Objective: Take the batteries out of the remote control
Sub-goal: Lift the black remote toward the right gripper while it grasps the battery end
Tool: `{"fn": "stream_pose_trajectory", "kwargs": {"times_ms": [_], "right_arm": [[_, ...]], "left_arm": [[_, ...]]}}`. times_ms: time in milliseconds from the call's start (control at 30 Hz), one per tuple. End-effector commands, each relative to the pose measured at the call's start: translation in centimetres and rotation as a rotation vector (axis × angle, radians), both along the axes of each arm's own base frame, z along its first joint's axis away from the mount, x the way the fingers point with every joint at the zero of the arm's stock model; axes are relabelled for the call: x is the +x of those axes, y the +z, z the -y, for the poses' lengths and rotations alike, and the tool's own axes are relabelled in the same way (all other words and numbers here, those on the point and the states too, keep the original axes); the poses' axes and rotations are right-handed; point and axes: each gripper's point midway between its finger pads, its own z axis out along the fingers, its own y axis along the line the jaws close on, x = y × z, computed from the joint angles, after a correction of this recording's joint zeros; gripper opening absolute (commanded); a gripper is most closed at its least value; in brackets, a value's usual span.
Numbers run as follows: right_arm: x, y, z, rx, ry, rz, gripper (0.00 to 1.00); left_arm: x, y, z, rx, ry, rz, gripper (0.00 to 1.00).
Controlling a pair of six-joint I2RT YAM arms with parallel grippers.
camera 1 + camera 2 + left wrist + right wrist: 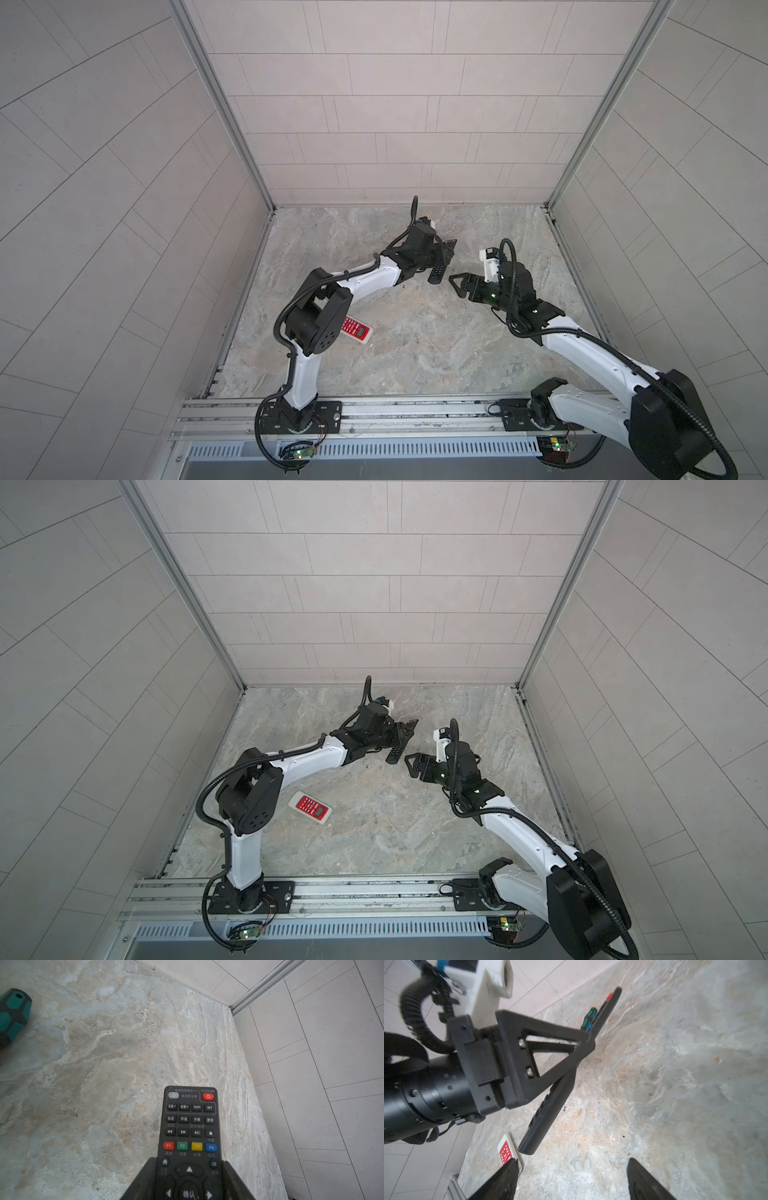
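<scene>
Left gripper [188, 1171] clamped on black rectangular plastic remote control [190, 1124], by its long edges. Right gripper [572, 1161] jaws wide, empty, just beside the remote's protruding end, not touching.

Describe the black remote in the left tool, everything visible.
Slim black matte-plastic remote: grey and red power keys at one end, rows of black keys with white legends, red, green, yellow, blue F keys, then a direction pad. The left tool clamps its long edges beside the pad, holding it tilted over the marble table. The right wrist view shows its plain back; whether its low end touches the table is unclear.
</scene>
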Motion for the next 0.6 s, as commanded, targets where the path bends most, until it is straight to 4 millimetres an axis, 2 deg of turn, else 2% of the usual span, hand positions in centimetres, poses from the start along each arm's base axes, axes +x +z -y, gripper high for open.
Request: {"fn": "stream_pose_trajectory", "kwargs": {"times_ms": [0, 167, 267, 367, 567], "right_arm": [[0.5, 1.7, -2.4, 0.092, 0.008, -0.008, 0.82], [1.4, 1.9, -2.6, 0.137, -0.045, 0.001, 0.78], [1.9, 1.0, -2.4, 0.110, -0.069, -0.023, 0.73], [2.2, -0.3, -2.0, 0.080, -0.103, -0.072, 0.64], [2.7, -0.3, -3.0, 0.119, -0.085, -0.069, 0.60]], "left_arm": [[-0.1, 2.8, -0.2, -0.031, 0.030, 0.066, 0.34], [-0.4, 3.0, -0.4, -0.037, 0.046, 0.082, 0.33], [-0.6, 3.2, -0.3, -0.043, 0.045, 0.083, 0.33], [-0.6, 3.4, -0.4, -0.049, 0.048, 0.086, 0.33], [-0.8, 3.9, -0.4, -0.066, 0.056, 0.091, 0.33]]}}
